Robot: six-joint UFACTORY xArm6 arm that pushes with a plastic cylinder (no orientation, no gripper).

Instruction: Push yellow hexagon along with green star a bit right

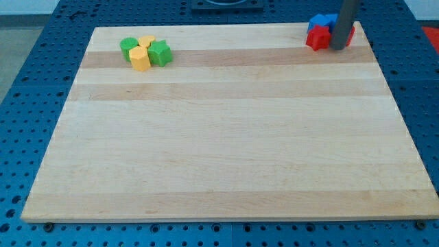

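Observation:
A yellow hexagon (140, 58) lies near the board's top left, in a tight cluster. A green star (160, 53) touches its right side. A green block (128, 46) sits at its upper left and a second yellow block (147, 42) sits behind it. My tip (339, 48) is far off at the view's top right, beside a red block (317, 38), nowhere near the hexagon or star.
A blue block (320, 22) sits behind the red block at the top right; another red piece (351, 34) shows just right of the rod. The wooden board (226, 137) lies on a blue perforated table (41, 82).

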